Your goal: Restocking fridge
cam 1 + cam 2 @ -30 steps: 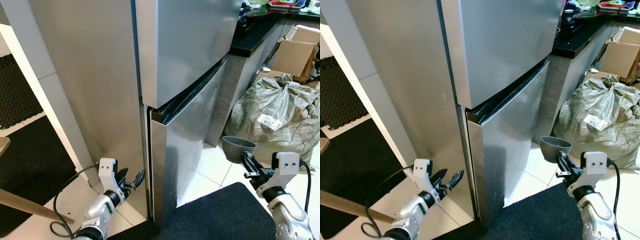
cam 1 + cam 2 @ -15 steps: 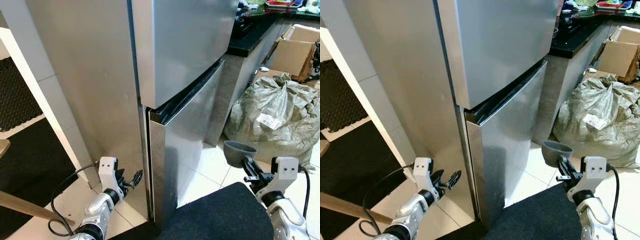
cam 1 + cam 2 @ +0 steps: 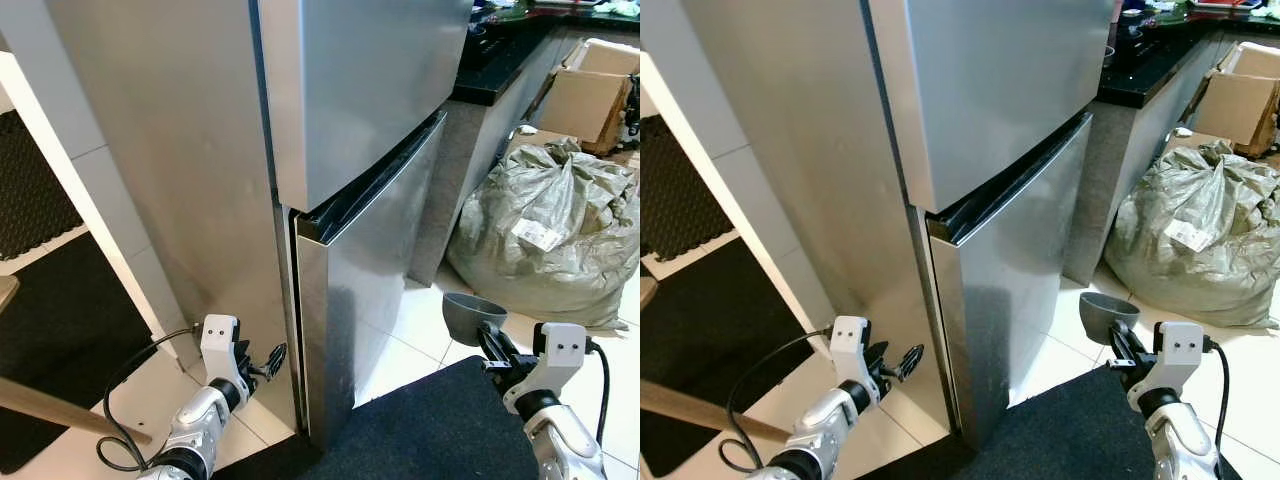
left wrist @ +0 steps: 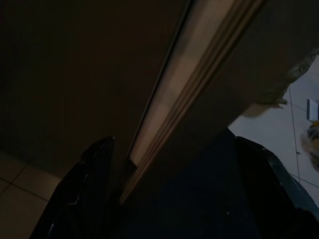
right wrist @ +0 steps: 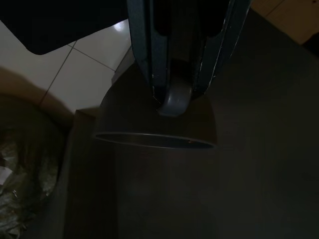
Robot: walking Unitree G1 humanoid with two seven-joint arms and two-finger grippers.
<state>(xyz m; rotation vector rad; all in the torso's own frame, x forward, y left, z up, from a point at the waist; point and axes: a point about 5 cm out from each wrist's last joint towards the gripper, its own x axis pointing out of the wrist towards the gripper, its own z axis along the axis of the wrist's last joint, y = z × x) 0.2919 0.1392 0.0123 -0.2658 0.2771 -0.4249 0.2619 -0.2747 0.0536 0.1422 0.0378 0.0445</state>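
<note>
My left tool (image 3: 272, 358), fingers spread and empty, sits at the fridge (image 3: 360, 150) door's (image 3: 365, 290) lower edge. My right tool (image 3: 497, 352) pinches a grey bowl (image 3: 472, 317) by its small side handle, well apart. Risk: the fingers slip off the smooth edge, or a jolt tips the bowl.

Both head views are bright and sharp, with soft sheen on the tall brushed-steel fridge (image 3: 330, 150). Wrist views beside it are very dark; only pale floor tiles (image 5: 75, 64) catch light.

Home kitchen: steel fridge (image 3: 360, 110), black counter (image 3: 500, 75).
</note>
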